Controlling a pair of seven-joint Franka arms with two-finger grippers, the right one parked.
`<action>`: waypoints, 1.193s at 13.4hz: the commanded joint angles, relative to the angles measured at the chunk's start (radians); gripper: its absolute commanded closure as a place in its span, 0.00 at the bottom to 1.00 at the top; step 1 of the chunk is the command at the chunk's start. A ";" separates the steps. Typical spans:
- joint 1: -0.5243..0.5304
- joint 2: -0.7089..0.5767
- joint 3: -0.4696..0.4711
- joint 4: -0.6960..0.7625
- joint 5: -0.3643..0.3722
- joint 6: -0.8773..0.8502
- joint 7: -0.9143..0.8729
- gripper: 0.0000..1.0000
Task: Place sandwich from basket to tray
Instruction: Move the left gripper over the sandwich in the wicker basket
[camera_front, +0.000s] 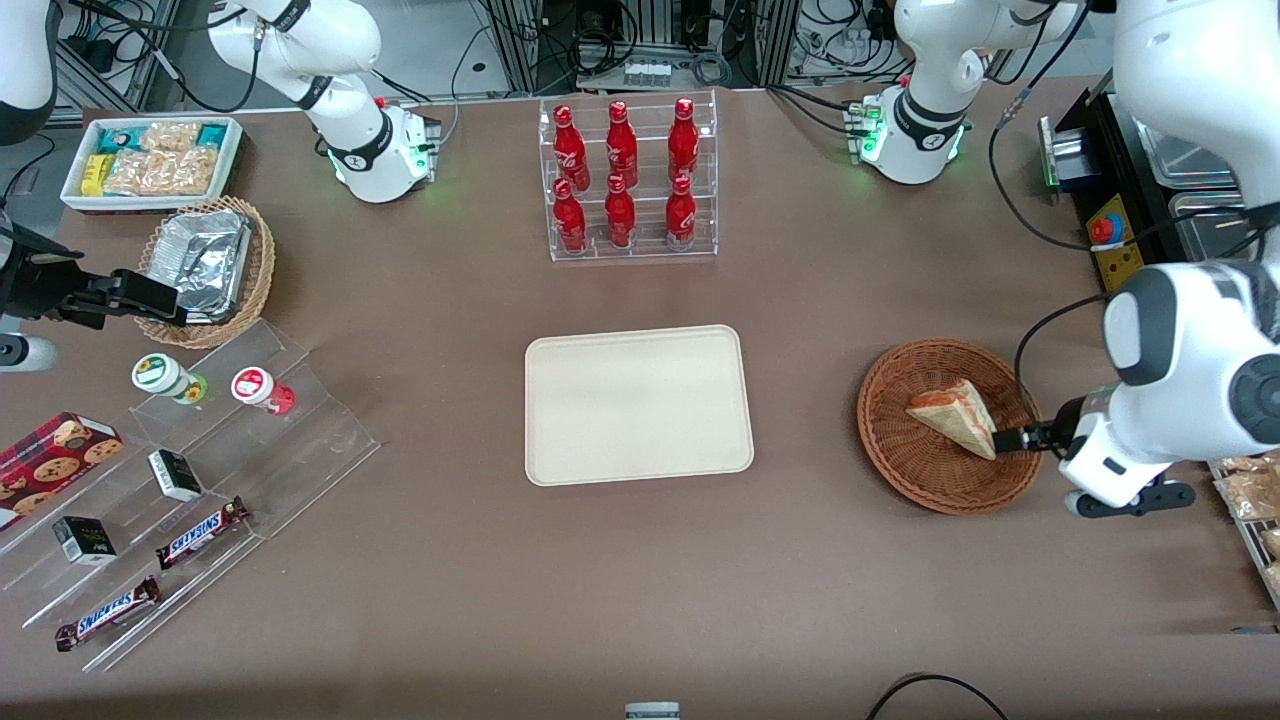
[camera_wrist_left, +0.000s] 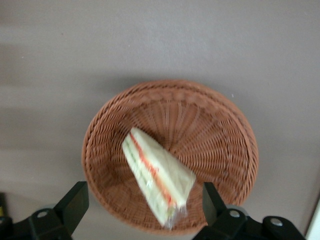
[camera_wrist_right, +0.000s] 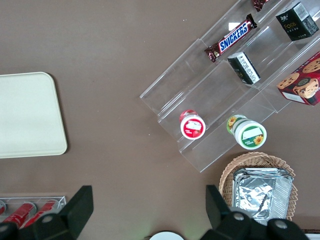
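Note:
The sandwich (camera_front: 958, 415), a pale wedge with red and green filling on its cut edge, lies in the round reddish-brown wicker basket (camera_front: 900, 460) toward the working arm's end of the table. My left gripper (camera_front: 1012, 438) hovers well above the basket's rim, at the sandwich's wide end. In the left wrist view the gripper (camera_wrist_left: 144, 205) is open, its black fingers (camera_wrist_left: 75, 204) spread wide to either side of the sandwich (camera_wrist_left: 157, 175) without touching it, above the basket (camera_wrist_left: 220, 130). The cream-beige tray (camera_front: 637, 403) lies bare at the table's middle and also shows in the right wrist view (camera_wrist_right: 27, 115).
A clear rack of red bottles (camera_front: 628, 180) stands farther from the front camera than the tray. Toward the parked arm's end are a tan wicker basket with a foil container (camera_front: 205, 265), a white bin of snacks (camera_front: 150, 160) and clear stepped shelves with snack bars (camera_front: 200, 480).

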 joint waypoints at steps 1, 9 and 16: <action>-0.006 -0.015 0.000 -0.082 0.017 0.091 -0.104 0.00; -0.004 -0.198 0.003 -0.298 0.023 0.105 -0.486 0.00; 0.008 -0.345 0.006 -0.639 0.022 0.456 -0.700 0.00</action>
